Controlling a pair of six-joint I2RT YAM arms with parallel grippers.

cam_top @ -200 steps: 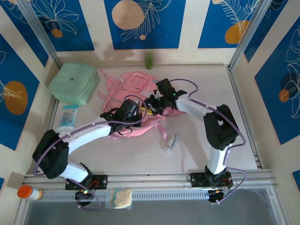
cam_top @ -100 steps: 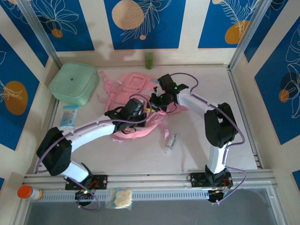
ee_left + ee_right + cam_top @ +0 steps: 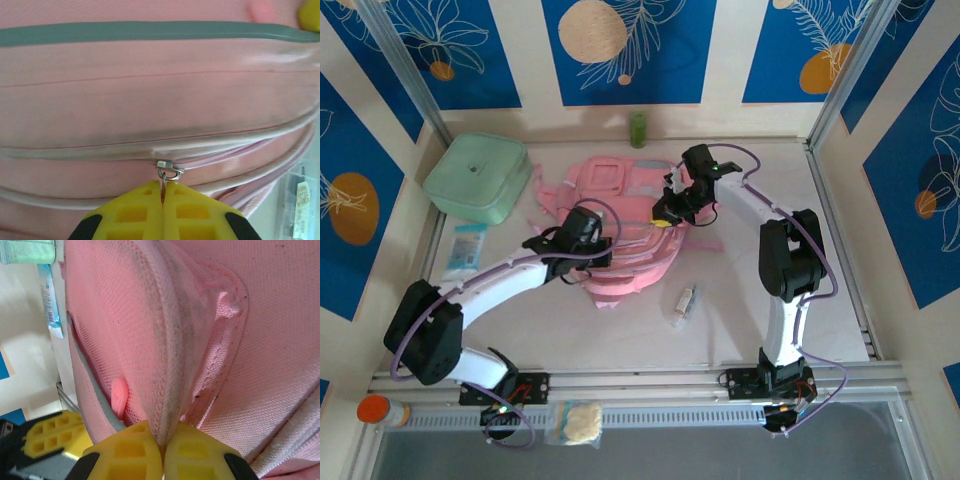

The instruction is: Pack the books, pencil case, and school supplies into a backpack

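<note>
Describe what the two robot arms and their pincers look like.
Both the left arm and right arm have white shells with bulky black joints, and a thin purple cable loops along each. The left pincer and right pincer have yellow fingers with square recessed cells. A green light glows near the right wrist.

Got both arms reaching in toward mid-table here. For the left arm (image 3: 500,278): elbow kicked way out to the near left, forearm sweeping up and right. On the left gripper (image 3: 163,196): yellow fingertips pressed flat together, pinching the metal zipper pull (image 3: 169,174) on the backpack (image 3: 160,100). For the right arm (image 3: 748,205): up tall off the base, then stretched far back and hooked over to the left. Same deal on the right gripper (image 3: 161,446): yellow tips closed tight, nipping a stitched seam of that backpack between them.
</note>
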